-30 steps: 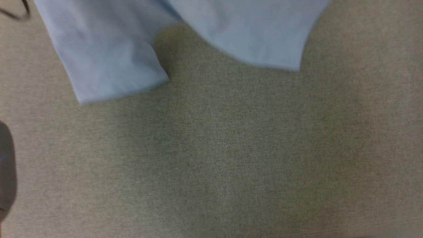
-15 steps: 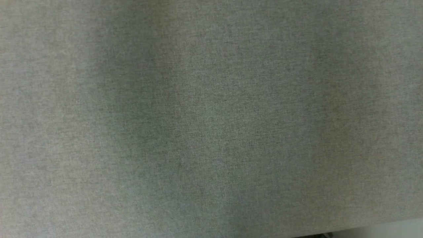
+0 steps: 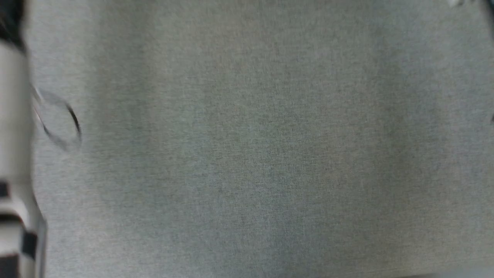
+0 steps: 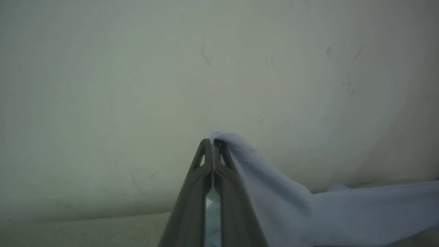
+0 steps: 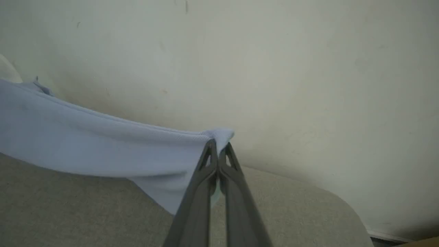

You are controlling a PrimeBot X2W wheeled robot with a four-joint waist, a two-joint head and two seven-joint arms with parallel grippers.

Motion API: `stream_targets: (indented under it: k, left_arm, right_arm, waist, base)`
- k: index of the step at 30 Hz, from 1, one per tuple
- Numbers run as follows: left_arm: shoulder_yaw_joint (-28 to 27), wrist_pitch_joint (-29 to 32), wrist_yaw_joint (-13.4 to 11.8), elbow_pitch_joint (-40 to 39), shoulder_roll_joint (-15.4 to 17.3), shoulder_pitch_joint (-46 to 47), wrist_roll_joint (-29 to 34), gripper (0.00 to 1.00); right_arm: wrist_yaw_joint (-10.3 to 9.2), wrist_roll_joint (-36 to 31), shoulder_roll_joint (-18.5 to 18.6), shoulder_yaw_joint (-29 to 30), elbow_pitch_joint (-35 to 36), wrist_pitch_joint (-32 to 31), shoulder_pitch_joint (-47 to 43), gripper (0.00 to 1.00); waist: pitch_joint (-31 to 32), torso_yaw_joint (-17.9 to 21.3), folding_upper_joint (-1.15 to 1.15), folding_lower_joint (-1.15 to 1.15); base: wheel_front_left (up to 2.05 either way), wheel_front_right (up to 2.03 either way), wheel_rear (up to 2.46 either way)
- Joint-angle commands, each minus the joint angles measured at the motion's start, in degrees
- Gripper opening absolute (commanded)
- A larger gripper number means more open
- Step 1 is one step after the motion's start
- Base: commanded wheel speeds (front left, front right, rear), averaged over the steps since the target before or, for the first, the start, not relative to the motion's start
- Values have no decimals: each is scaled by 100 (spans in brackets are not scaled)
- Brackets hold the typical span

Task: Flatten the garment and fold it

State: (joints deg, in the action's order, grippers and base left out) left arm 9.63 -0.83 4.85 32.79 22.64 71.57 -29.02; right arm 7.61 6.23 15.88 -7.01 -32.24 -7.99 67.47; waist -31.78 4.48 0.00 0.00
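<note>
My left gripper (image 4: 213, 143) is squeezed shut on a bit of the garment (image 4: 291, 206), a soft, thin, light blue cloth. The tips of its two long dark fingers (image 4: 192, 199) meet, and a small puff of cloth pokes out above them. From there the cloth drops down and runs off to the right in smooth folds. My right gripper (image 5: 218, 146) is pinched shut on another bit of the same blue cloth, which runs away to the left like a wide, loose band with a stitched edge on top. The cloth is held up over the table (image 5: 68, 206), which has a rough, grey-brown woven cover and a round corner. Behind is a pale wall (image 5: 274, 68) with little dark scuff marks. In the head view the table looks blurry. A pale forearm (image 3: 13, 116) with dark bands is at the left edge, beside a thin dark wire loop (image 3: 76, 121).
</note>
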Motion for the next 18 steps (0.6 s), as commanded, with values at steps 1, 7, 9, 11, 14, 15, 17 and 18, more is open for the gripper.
stream_targets:
  k: [1,7,9,11,14,15,17,18]
  left_arm:
    - [67,135,64,-49,53,-412,-93,0]
    - [209,1110,137,-921,129,-2490,-707,0]
    - [200,1461,76,-1396,162,-3254,-951,0]
    - [173,1770,-71,-1948,191,-4028,-1173,0]
    - [135,2101,-369,-2754,208,-5160,-1423,0]
    - [131,2164,-469,-2985,172,-5507,-1505,0]
    - [132,2261,-651,-3382,73,-6137,-1669,0]
    - [143,2305,-721,-3535,35,-6420,-1740,0]
  right_arm:
    - [-12,191,79,-117,28,7,-335,0]
    - [-12,1018,366,-467,492,-119,-1901,0]
    - [-12,1218,423,-465,709,-168,-2420,0]
    - [-12,1332,466,-399,929,-189,-2903,0]
    - [-12,1390,466,-169,1189,-196,-3579,0]
    - [-12,1370,444,-72,1254,-209,-3792,0]
    - [-12,1301,383,129,1378,-247,-4189,0]
    - [-12,1251,352,235,1428,-281,-4381,0]
  waist:
    - [416,-119,0,0]
    - [1112,-224,0,0]
    - [1299,-240,0,0]
    - [1450,-255,0,0]
    - [1630,-273,0,0]
    - [1685,-274,0,0]
    - [1775,-287,0,0]
    - [1820,-296,0,0]
  base:
    - [0,0,0]
    - [0,0,0]
    - [0,0,0]
    - [0,0,0]
    - [0,0,0]
    - [0,0,0]
    - [0,0,0]
    - [0,0,0]
